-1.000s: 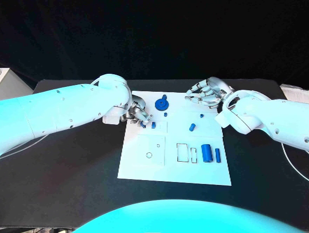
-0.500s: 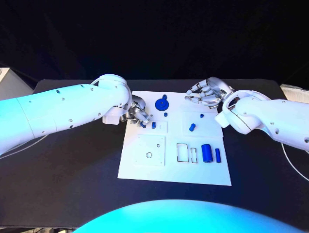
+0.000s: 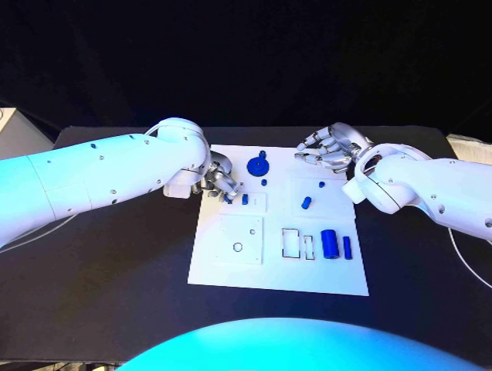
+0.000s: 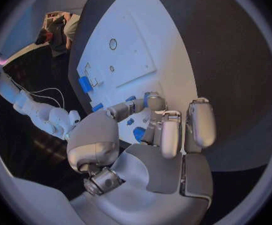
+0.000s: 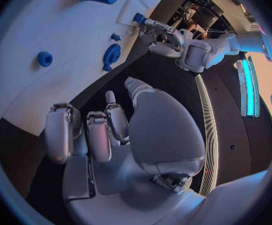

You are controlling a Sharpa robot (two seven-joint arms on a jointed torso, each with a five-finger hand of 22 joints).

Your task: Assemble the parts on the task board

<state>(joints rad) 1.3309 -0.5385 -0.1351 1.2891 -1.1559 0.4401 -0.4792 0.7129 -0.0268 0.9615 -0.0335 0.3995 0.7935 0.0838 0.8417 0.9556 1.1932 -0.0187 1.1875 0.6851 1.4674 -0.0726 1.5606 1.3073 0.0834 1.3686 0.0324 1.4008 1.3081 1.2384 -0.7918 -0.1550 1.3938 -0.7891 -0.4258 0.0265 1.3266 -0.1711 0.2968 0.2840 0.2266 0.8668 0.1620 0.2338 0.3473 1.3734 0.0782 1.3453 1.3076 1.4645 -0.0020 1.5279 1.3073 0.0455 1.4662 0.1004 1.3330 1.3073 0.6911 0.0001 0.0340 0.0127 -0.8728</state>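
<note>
The black surface [image 3: 112, 263] carries the white task board [image 3: 270, 267] at its centre. The left hand [image 3: 218, 182] sits at the board's ten o'clock edge, fingers curled around a small blue peg [image 3: 245, 199] that it pinches at the fingertips. The right hand [image 3: 329, 148] hovers at one o'clock, fingers curled in with nothing in them. A blue round part [image 3: 257, 165] lies at twelve o'clock, a blue cylinder [image 3: 329, 243] at four o'clock, and a small blue pin [image 3: 306, 202] near the middle.

Task board [image 3: 229, 270] lies between both hands, centre-table [image 3: 89, 309].
</note>
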